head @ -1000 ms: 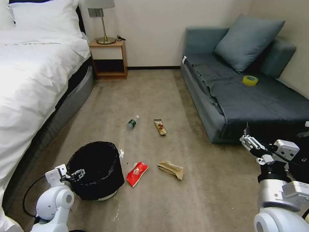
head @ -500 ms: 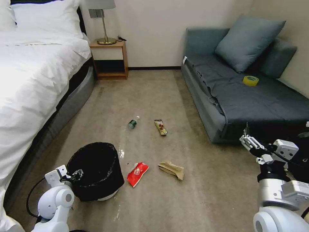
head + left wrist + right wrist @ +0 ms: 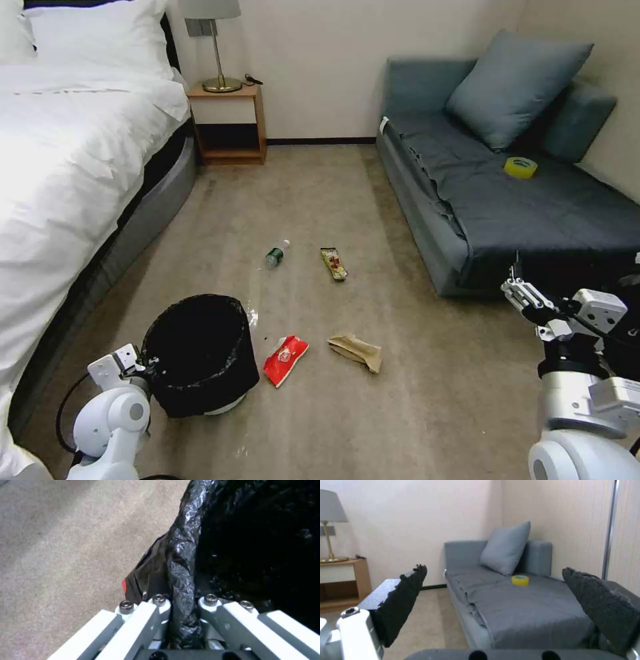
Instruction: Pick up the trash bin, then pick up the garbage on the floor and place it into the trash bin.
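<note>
The trash bin, lined with a black bag, stands on the carpet with its white base showing. My left gripper is shut on its near-left rim, one finger on each side of the bag's crinkled edge. To the bin's right lie a red snack packet and a crumpled brown paper bag. Farther off lie a green-labelled bottle and a long snack wrapper. My right gripper hangs open and empty in front of the sofa.
A bed runs along the left and a grey sofa along the right, with a yellow tape roll on it. A nightstand with a lamp stands against the far wall. Carpet lies open between bed and sofa.
My left gripper has sunk lower at the bin's rim and drawn slightly back toward me. The whole view has shifted a little. The right arm and the litter stay put.
</note>
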{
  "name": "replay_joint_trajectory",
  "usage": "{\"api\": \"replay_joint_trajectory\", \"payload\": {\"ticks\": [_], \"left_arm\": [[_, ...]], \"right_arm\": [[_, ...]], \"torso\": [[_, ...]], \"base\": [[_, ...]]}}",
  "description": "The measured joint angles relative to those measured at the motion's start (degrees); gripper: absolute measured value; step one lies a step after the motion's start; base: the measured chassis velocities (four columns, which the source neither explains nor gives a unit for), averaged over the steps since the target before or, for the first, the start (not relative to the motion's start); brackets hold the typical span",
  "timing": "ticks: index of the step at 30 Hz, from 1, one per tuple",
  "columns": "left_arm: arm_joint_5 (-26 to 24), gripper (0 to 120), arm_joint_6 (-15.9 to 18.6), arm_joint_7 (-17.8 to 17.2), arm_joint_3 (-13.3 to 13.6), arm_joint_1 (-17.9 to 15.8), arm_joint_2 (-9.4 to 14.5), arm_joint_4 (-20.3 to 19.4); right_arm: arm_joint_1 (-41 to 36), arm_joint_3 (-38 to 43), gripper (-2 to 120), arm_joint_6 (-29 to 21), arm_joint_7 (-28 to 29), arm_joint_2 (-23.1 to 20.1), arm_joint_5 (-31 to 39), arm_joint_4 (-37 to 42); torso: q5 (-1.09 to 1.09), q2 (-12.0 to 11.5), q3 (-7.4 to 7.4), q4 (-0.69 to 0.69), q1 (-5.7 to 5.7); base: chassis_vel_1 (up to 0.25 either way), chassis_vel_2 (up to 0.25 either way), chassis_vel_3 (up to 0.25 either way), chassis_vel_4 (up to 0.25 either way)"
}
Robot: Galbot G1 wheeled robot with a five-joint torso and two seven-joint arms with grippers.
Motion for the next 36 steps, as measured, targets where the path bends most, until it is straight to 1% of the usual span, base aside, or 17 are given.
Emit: {"api": "replay_joint_trajectory", "payload": {"ticks": [4,7,9,10,13,15,17,18,22,24,26,27,28,29,31,33,36], "left_arm": [[-0.9,4,0.6,-0.2,-1.2,0.1,-0.1,-1.4],[-1.2,3,0.6,-0.4,-2.0,0.2,-0.1,-2.5],[-2.7,3,0.6,-1.9,-3.2,0.4,-0.2,-4.7],[-2.7,3,0.6,-1.9,-3.2,0.4,-0.2,-4.7],[-3.6,3,0.4,-2.4,-4.6,1.0,-0.5,-8.4],[-3.6,3,0.4,-2.4,-4.7,1.1,-0.5,-8.8],[-3.3,3,0.4,-2.4,-5.4,1.8,-1.2,-12.3],[-3.3,3,0.4,-2.4,-5.4,1.8,-1.2,-12.3],[0.0,3,0.2,-2.2,-5.5,2.4,-3.2,-17.9],[0.8,3,0.2,-2.1,-5.5,2.5,-3.6,-18.8],[3.4,3,0.2,-1.4,-5.7,2.6,-4.3,-20.0],[4.9,3,0.2,-0.9,-5.8,2.6,-4.6,-20.3],[4.9,3,0.2,-0.9,-5.8,2.6,-4.6,-20.3],[6.0,3,0.2,-0.6,-5.9,2.7,-4.9,-20.6],[7.3,3,0.2,-0.3,-6.1,3.0,-5.4,-20.9],[7.8,3,0.1,-0.1,-6.1,3.3,-5.7,-21.2],[7.9,3,0.1,0.0,-6.1,3.4,-5.9,-21.3]], "right_arm": [[-0.1,0.0,100,0.0,0.3,-0.2,0.8,0.5],[-0.1,-0.1,100,0.0,0.7,-0.3,1.3,0.7],[-0.1,-0.4,100,0.3,1.4,-0.5,2.1,0.7],[-0.1,-0.4,100,0.3,1.4,-0.5,2.1,0.7],[-0.2,-0.7,100,1.8,1.6,-0.9,4.0,0.7],[-0.2,-0.8,100,2.0,1.6,-0.9,4.2,0.7],[-0.5,-1.2,100,4.4,1.8,-1.3,6.1,0.3],[-0.5,-1.2,100,4.4,1.8,-1.3,6.1,0.3],[-1.3,-1.7,100,9.0,1.7,-1.7,6.4,-1.1],[-1.5,-1.7,100,9.8,1.7,-1.9,6.4,-1.3],[-2.0,-1.8,100,10.6,1.5,-2.3,6.4,-1.5],[-2.3,-1.9,100,10.8,1.5,-2.4,6.3,-1.6],[-2.3,-1.9,100,10.8,1.5,-2.4,6.3,-1.6],[-2.5,-2.1,100,11.1,1.5,-2.4,6.2,-1.8],[-2.6,-2.5,100,12.7,1.1,-2.4,5.0,-2.7],[-2.9,-3.0,100,14.5,0.4,-2.4,3.5,-3.9],[-3.6,-3.6,100,15.7,-0.1,-2.6,2.1,-5.0]], "torso": [[-0.05,0.0,0.01,-0.02,0.0],[-0.02,0.0,0.01,-0.02,0.0],[0.03,0.0,0.01,0.01,0.0],[0.03,0.0,0.01,0.01,0.0],[0.06,0.0,0.0,0.0,0.0],[0.06,0.0,0.0,0.0,0.0],[0.07,0.0,0.0,0.0,0.0],[0.07,0.0,0.0,0.0,0.0],[0.08,0.0,0.0,0.0,0.0],[0.08,0.0,0.0,0.0,0.0],[0.07,0.0,0.0,0.0,0.0],[0.08,0.0,0.0,0.0,0.0],[0.08,0.0,0.0,0.0,0.0],[0.08,0.0,0.0,0.0,0.0],[0.07,0.0,0.0,0.01,0.0],[0.07,0.0,-0.01,0.01,0.0],[0.07,0.0,-0.01,0.01,0.0]], "base": [[0.0,0.0,0.0,0.0],[0.0,0.0,0.0,0.0],[0.0,0.0,0.0,0.0],[0.0,0.0,0.0,0.0],[0.0,0.0,0.0,0.0],[0.0,0.0,0.0,0.0],[0.0,0.0,0.0,0.0],[0.0,0.0,0.0,0.0],[0.0,0.0,0.0,0.0],[0.0,0.0,0.0,0.0],[0.0,0.0,0.0,0.0],[0.0,0.0,0.0,0.0],[0.0,0.0,0.0,0.0],[0.0,0.0,0.0,0.0],[0.0,0.0,0.0,0.0],[0.0,0.0,0.0,0.0],[0.0,0.0,0.0,0.0]]}}
